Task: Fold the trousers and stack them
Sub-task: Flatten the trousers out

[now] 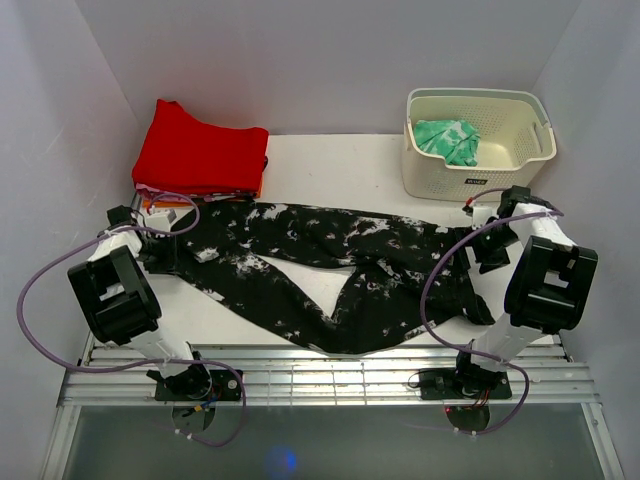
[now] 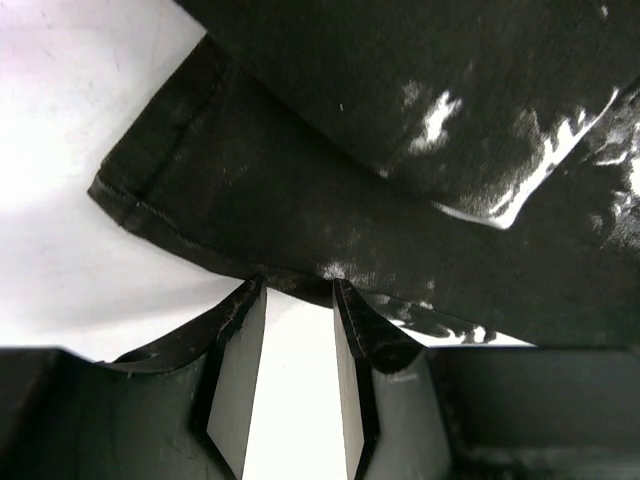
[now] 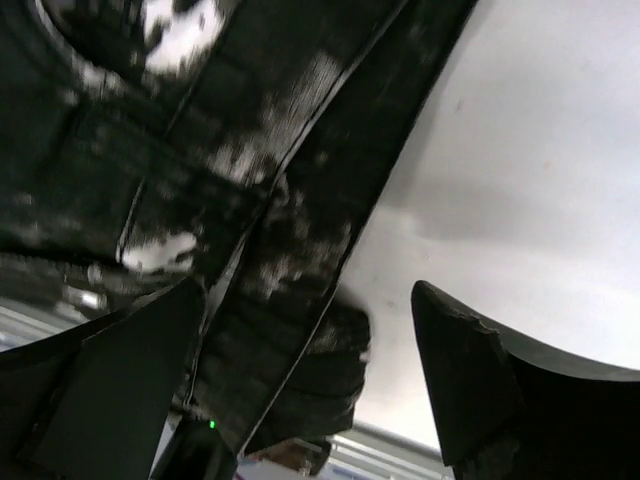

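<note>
The black trousers (image 1: 330, 250) with white splatter lie spread across the table, waist to the right and two legs running left. My left gripper (image 1: 168, 232) is at the leg ends. In the left wrist view its jaws (image 2: 297, 288) stand apart with bare white table between them, and the tips meet the edge of a leg hem (image 2: 400, 150). My right gripper (image 1: 478, 250) is at the waist end. Its jaws (image 3: 308, 290) are wide open over the waistband (image 3: 250, 150), which lies partly between them, gripped by neither.
A folded red garment (image 1: 200, 150) lies at the back left, close to the leg ends. At the back right stands a white basket (image 1: 440, 180) holding a green patterned cloth (image 1: 448, 140). Metal rails (image 1: 320, 375) run along the near edge. Walls close in on both sides.
</note>
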You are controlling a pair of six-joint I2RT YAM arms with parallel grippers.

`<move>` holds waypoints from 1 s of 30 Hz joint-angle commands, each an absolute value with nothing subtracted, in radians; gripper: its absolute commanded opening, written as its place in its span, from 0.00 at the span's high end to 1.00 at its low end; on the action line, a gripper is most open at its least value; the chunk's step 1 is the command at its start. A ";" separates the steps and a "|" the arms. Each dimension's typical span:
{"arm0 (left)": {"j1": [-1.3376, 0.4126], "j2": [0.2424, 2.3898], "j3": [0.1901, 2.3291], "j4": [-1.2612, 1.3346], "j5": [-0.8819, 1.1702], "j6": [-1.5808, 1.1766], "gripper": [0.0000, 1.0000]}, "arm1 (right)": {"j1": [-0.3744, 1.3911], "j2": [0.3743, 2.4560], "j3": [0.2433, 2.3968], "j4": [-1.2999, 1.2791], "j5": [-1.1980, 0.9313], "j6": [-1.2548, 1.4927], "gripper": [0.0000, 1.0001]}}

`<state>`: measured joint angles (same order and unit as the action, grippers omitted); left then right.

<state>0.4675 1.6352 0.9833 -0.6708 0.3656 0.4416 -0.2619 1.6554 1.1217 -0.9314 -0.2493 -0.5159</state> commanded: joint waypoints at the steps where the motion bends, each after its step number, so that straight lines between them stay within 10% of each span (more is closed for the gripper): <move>1: 0.468 1.644 1.022 -0.630 0.422 0.445 0.56 | -0.265 1.677 1.118 -0.769 -0.308 -0.433 0.12; 6: 0.462 1.666 1.003 -0.603 0.451 0.426 0.57 | -0.267 1.750 1.089 -0.704 -0.336 -0.393 0.30; 13: 0.437 1.701 0.950 -0.532 0.401 0.397 0.66 | -0.267 1.784 1.081 -0.646 -0.324 -0.393 0.91; 20: 0.488 1.680 0.954 -0.578 0.276 0.432 1.00 | -0.297 1.717 1.109 -0.663 -0.264 -0.431 0.92; 30: 0.647 1.615 1.061 -0.771 0.247 0.659 1.00 | -0.426 1.744 1.224 -0.739 -0.241 -0.508 0.92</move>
<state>0.6174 1.6718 1.0084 -0.6987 0.3061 0.5468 -0.4026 1.7519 1.1667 -0.7078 -0.2508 -0.4648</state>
